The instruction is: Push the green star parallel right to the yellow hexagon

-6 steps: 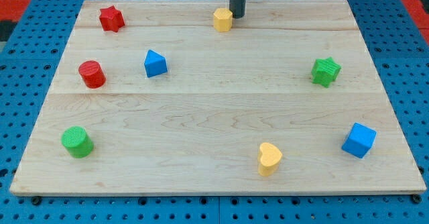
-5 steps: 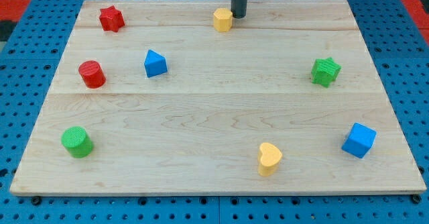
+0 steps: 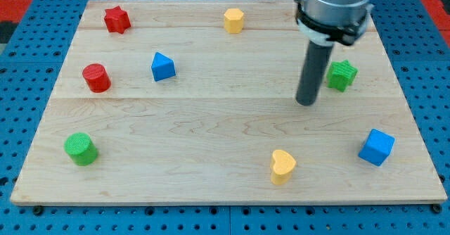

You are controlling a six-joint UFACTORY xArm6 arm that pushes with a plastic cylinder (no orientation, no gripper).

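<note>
The green star [image 3: 342,74] lies near the right edge of the wooden board [image 3: 211,129], at mid height. The yellow hexagon [image 3: 233,20] sits at the top middle of the board. My tip [image 3: 306,102] is on the board just left of and slightly below the green star, a small gap apart from it. The rod rises toward the view's top, with the arm's grey body above it.
A red star [image 3: 117,19] is at the top left. A red cylinder [image 3: 96,77] and a blue triangular block [image 3: 162,66] are at the left. A green cylinder [image 3: 81,149] is at the bottom left, a yellow heart [image 3: 283,166] at the bottom middle, a blue cube [image 3: 376,147] at the bottom right.
My tip has moved from beside the yellow hexagon at the top down and to the right, to just left of the green star. No block has visibly moved.
</note>
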